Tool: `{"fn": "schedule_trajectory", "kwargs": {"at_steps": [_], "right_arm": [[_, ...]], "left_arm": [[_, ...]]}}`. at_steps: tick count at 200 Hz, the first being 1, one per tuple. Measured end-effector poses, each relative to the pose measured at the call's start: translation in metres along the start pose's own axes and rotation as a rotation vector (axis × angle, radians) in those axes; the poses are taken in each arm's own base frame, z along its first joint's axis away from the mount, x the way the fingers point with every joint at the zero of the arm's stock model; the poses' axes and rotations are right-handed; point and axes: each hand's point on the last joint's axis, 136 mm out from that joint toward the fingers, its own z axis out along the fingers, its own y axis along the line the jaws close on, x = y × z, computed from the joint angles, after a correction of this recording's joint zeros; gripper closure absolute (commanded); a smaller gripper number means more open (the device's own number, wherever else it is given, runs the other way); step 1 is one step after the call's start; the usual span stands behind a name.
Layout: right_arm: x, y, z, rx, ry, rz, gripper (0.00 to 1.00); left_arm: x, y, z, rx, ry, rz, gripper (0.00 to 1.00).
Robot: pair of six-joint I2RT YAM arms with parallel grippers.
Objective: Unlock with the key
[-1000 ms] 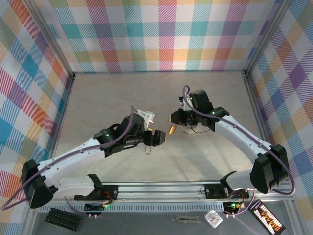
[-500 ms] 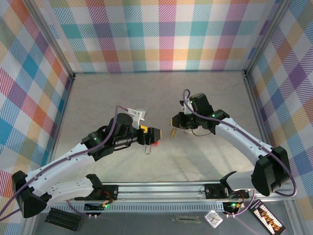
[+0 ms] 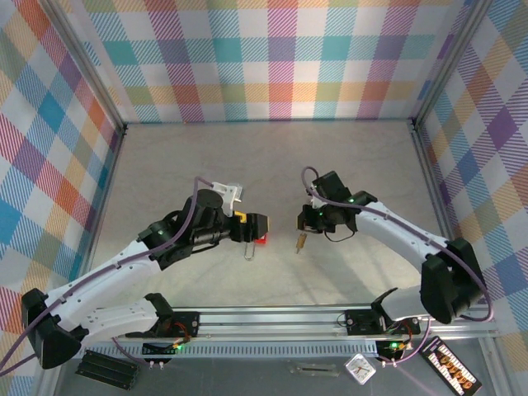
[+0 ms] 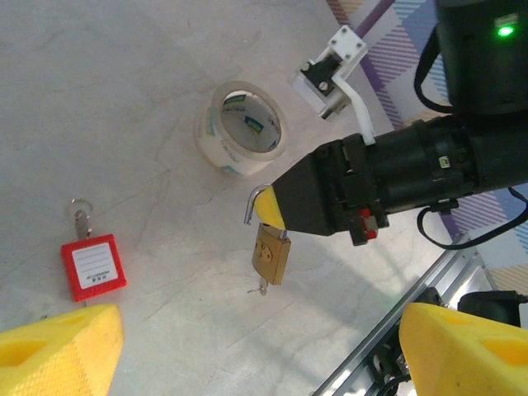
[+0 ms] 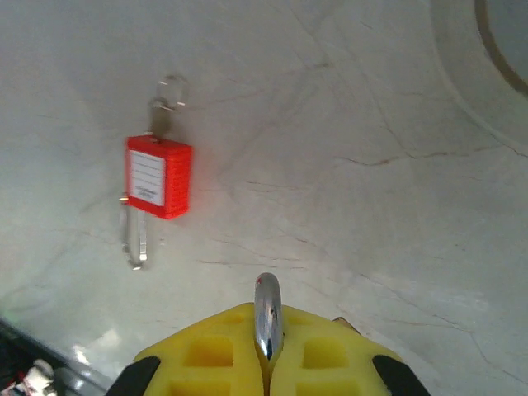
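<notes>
A brass padlock (image 4: pixel 272 254) hangs above the table by its silver shackle (image 5: pixel 266 312), and my right gripper (image 5: pixel 266 323) is shut on that shackle. One end of the shackle (image 4: pixel 251 204) stands free of the body. A small key (image 4: pixel 262 288) sticks out of the padlock's underside. From above, the right gripper (image 3: pixel 304 223) is near the table's middle with the padlock (image 3: pixel 302 241) dangling below it. My left gripper (image 3: pixel 254 223) is to its left, apart from it. The left gripper (image 4: pixel 256 351) is open with nothing between its yellow fingertips (image 4: pixel 58 342).
A red padlock (image 4: pixel 92 266) with its own key and ring (image 4: pixel 80 216) lies flat on the table, just under the left gripper (image 3: pixel 261 240). A roll of clear tape (image 4: pixel 243 128) lies beyond the brass padlock, beneath the right wrist. A metal rail (image 3: pixel 272 318) runs along the near edge.
The left gripper has drawn back to the left, away from the brass padlock. The right gripper has come lower and nearer with the padlock hanging from it.
</notes>
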Motion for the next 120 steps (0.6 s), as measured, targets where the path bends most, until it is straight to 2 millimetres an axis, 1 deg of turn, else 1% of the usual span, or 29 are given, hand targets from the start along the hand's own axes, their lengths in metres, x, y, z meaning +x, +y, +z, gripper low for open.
{"fn": "schedule_trajectory", "kwargs": {"at_steps": [22, 49, 70, 92, 120], "right_arm": [[0.002, -0.006, 0.011, 0.054, 0.025, 0.002, 1.00], [-0.001, -0.001, 0.013, 0.061, 0.016, -0.014, 1.00], [-0.007, 0.004, 0.012, 0.046, -0.008, -0.022, 1.00], [-0.015, 0.009, 0.012, 0.023, -0.039, -0.032, 1.00], [-0.026, 0.018, 0.012, -0.009, -0.089, -0.046, 1.00]], "left_arm": [[0.000, 0.002, 0.000, -0.009, -0.001, -0.001, 0.14], [0.002, 0.003, 0.000, -0.014, 0.006, -0.003, 0.14], [0.005, 0.003, 0.002, -0.005, 0.017, -0.003, 0.14], [0.014, 0.005, 0.005, 0.006, 0.044, -0.005, 0.15], [0.024, 0.004, 0.015, 0.034, 0.084, -0.008, 0.16]]}}
